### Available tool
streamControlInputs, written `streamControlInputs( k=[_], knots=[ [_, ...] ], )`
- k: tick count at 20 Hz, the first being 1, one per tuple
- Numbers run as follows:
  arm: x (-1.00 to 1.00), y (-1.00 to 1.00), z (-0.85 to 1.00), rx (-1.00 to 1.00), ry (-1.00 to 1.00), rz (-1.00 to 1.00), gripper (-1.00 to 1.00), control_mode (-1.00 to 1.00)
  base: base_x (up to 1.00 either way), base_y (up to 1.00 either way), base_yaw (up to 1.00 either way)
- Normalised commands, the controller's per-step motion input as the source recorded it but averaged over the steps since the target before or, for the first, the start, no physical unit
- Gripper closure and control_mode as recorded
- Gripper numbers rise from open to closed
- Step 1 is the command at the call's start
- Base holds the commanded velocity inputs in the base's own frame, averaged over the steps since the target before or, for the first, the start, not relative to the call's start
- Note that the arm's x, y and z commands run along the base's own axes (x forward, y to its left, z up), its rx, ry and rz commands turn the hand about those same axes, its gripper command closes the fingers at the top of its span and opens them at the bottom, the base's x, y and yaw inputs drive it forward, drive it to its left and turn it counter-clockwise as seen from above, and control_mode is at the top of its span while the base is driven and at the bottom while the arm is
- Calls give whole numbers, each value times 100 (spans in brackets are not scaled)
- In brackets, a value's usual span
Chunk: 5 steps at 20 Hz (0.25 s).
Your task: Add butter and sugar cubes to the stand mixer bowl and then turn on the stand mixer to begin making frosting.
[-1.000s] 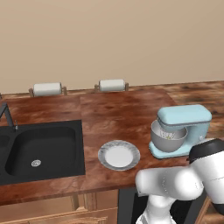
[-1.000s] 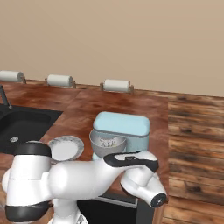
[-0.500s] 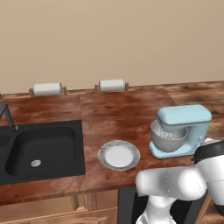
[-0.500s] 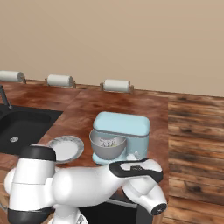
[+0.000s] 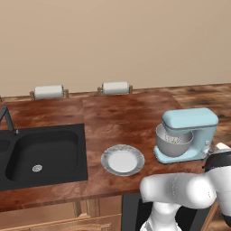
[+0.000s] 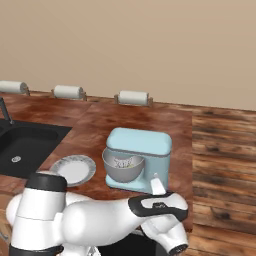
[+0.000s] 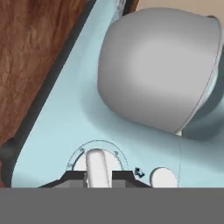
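Observation:
The light blue stand mixer (image 5: pixel 189 119) (image 6: pixel 140 142) stands near the counter's front right edge. Its grey metal stand mixer bowl (image 5: pixel 173 145) (image 6: pixel 123 170) sits under the head. Small white and yellowish bits (image 6: pixel 124 162) lie inside the bowl, too small to tell apart as sugar cubes or butter. In the hand view the bowl (image 7: pixel 157 65) bulges above the blue base (image 7: pixel 65 113). There my gripper (image 7: pixel 98 177) is low at the base, its two dark tips pressed against either side of the silver knob (image 7: pixel 97 164).
A white plate with a grey rim (image 5: pixel 108 155) (image 6: pixel 59 165) lies left of the mixer. Further left is the black sink (image 5: pixel 43 153) with its faucet (image 5: pixel 6 117). Three paper towel rolls (image 5: pixel 48 92) (image 5: pixel 115 87) sit along the back wall. The counter's right end is just past the mixer.
My arm has sunk lower in front of the mixer's base, and the jaws have closed in. The mixer, bowl and plate have stayed put.

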Motion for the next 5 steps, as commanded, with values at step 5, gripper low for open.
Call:
streamControlInputs(
  k=[5],
  knots=[
    [-4, 8, 0, 29, 1, -7, 100, -100, 0, 0, 0]
  ],
)
